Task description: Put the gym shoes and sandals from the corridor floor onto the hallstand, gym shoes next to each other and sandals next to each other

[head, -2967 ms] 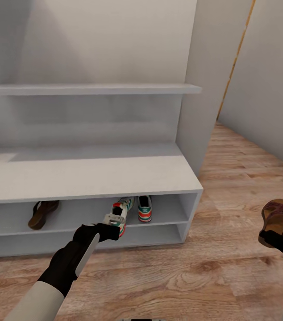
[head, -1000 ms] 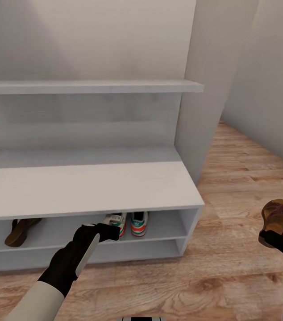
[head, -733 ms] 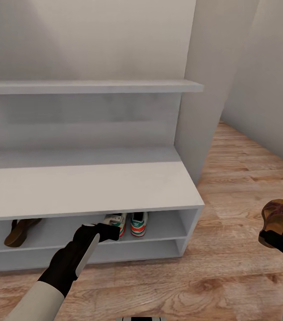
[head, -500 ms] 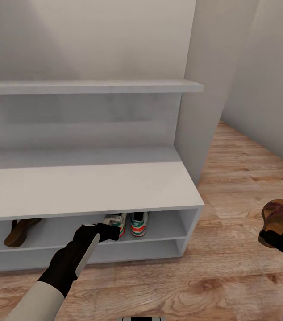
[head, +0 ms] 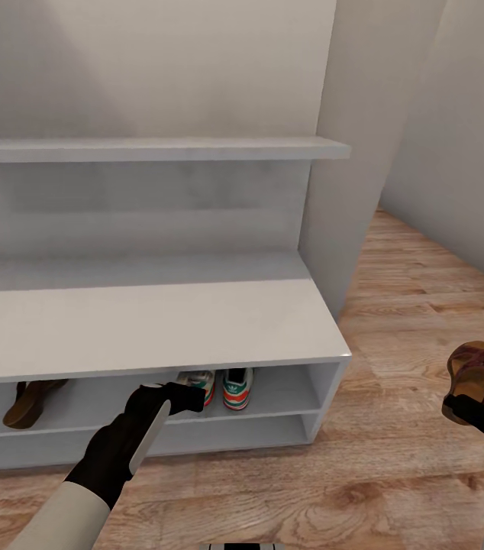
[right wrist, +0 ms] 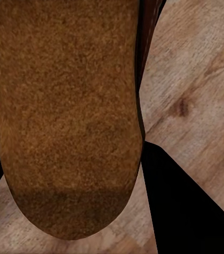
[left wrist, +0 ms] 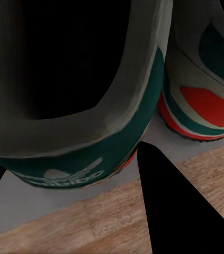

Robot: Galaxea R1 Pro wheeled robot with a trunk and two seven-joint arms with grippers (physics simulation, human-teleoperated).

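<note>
The white hallstand (head: 158,321) stands in front of me. On its upper open shelf the two gym shoes stand side by side, heels outward. My left gripper (head: 187,399) is shut on the heel of the left gym shoe (head: 198,380) (left wrist: 90,132); the other gym shoe (head: 238,387) (left wrist: 202,100) is just to its right. One sandal (head: 28,401) lies on the same shelf far to the left. My right gripper (head: 471,409) is shut on the second sandal (head: 472,372) (right wrist: 64,106) and holds it above the corridor floor (head: 395,458) at the right.
A floating shelf (head: 158,149) juts out over the bench top. A white wall corner (head: 349,191) rises right of the hallstand. The lower open shelf (head: 219,435) holds nothing. Bare wood floor stretches to the right and in front of the unit.
Since three seconds ago the held gym shoe has gone from tilted at the shelf edge to standing beside the other. The view has shifted closer. The right arm has not moved.
</note>
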